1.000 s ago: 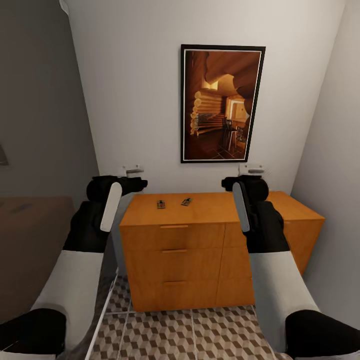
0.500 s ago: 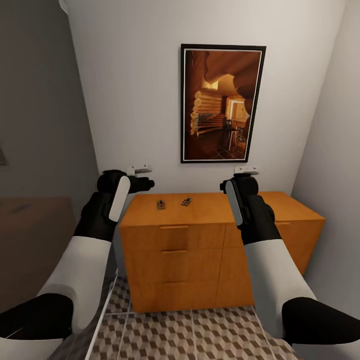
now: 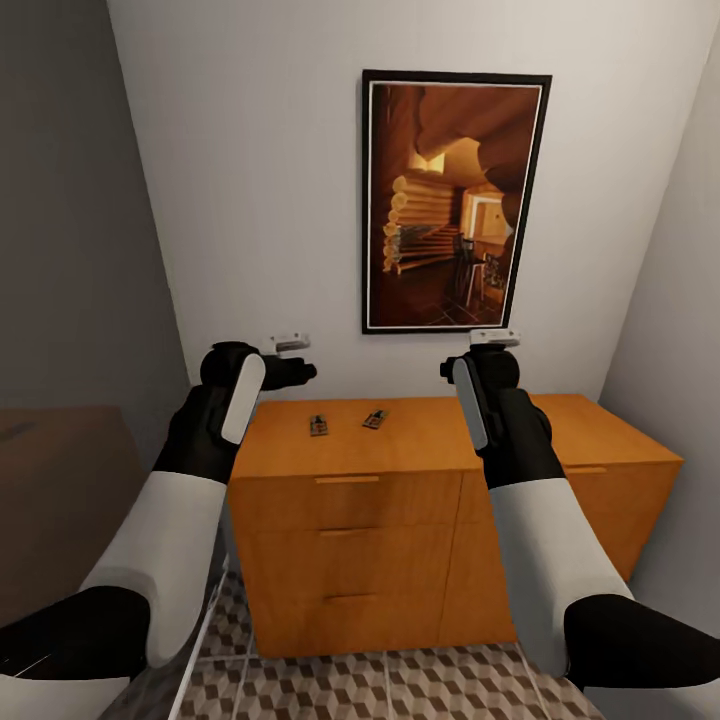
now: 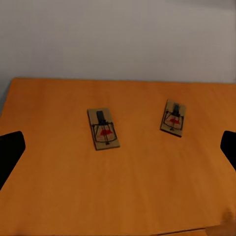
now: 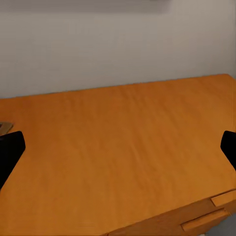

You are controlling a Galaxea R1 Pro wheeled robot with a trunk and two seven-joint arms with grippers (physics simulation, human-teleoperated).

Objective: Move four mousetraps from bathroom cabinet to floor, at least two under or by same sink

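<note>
Closer now, the view has crept up on the cabinet (image 3: pixel 400 440) and both arms have come up a bit. Left gripper (image 4: pixel 118 147) has its jaws wide apart, same for the right gripper (image 5: pixel 118 147), nothing in either. Two traps sit flat on the cabinet top, one (image 4: pixel 103 129) near the other (image 4: pixel 173 117), not touching. Cube-pattern floor (image 3: pixel 400 685) below.
</note>
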